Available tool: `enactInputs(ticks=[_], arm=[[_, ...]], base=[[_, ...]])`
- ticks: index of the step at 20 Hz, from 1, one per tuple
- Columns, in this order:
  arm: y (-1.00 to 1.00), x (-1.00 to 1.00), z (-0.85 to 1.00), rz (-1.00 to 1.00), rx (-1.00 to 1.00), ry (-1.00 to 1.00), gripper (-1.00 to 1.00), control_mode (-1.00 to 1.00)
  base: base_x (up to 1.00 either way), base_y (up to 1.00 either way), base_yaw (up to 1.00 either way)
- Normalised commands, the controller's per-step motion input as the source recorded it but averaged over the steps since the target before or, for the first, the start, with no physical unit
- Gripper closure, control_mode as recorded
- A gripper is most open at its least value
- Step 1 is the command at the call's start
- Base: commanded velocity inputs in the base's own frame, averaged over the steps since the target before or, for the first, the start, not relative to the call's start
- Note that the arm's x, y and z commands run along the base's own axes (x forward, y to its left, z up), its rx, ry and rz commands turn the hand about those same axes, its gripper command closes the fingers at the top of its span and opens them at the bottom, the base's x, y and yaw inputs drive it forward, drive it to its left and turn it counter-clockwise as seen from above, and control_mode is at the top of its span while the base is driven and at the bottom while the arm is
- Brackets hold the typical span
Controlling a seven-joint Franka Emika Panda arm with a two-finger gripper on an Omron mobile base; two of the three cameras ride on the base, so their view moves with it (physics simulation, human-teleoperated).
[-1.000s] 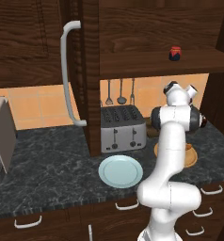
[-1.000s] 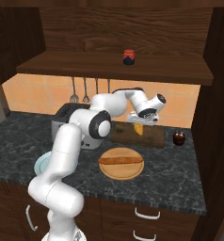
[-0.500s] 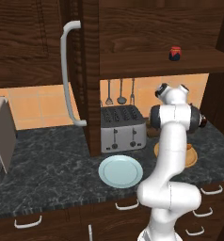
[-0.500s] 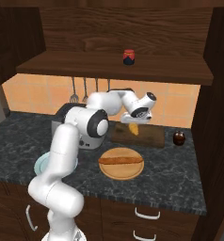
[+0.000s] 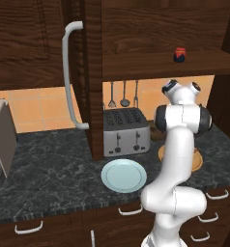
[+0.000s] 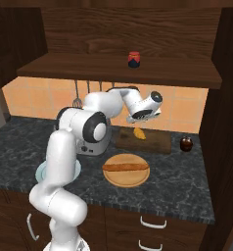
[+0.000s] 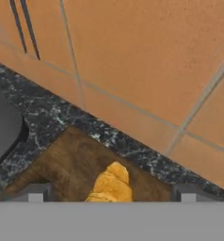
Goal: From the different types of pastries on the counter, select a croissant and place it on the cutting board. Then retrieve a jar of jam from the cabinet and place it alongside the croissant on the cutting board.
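The golden croissant [image 6: 139,133] lies on the dark-brown cutting board [image 6: 155,143] at the back of the counter [image 6: 187,188], against the tiled wall. My gripper [image 6: 138,121] hangs just above it, open. In the hand view the fingertips [image 7: 36,193] stand wide apart, with the croissant [image 7: 111,184] between them and untouched on the cutting board [image 7: 69,164]. The red-lidded jar of jam [image 6: 133,59] [image 5: 180,54] stands on the shelf of the open cabinet [image 5: 150,34]. The long brown stick pastry [image 6: 126,167] rests on a round pale board.
A silver toaster [image 5: 125,136] stands left of the cutting board, with a light-blue plate [image 5: 123,175] in front of it. A small dark jar [image 6: 186,143] sits on the counter right of the board. The cabinet door with its pale handle [image 5: 71,77] juts out on the left.
The gripper has gone from shut to open and let go of the croissant, which now lies on the cutting board. The hand swung a little left and higher.
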Motion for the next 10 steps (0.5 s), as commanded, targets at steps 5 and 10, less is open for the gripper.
enactInputs(ticks=[5,10], arm=[[-0.4,-0.93,0.88,-0.02,-0.06,-0.34,-1.0,-1.0],[-0.35,-0.89,0.96,-0.08,0.0,-0.16,-1.0,-1.0]], base=[[0.0,0.0,0.0],[0.0,0.0,0.0]])
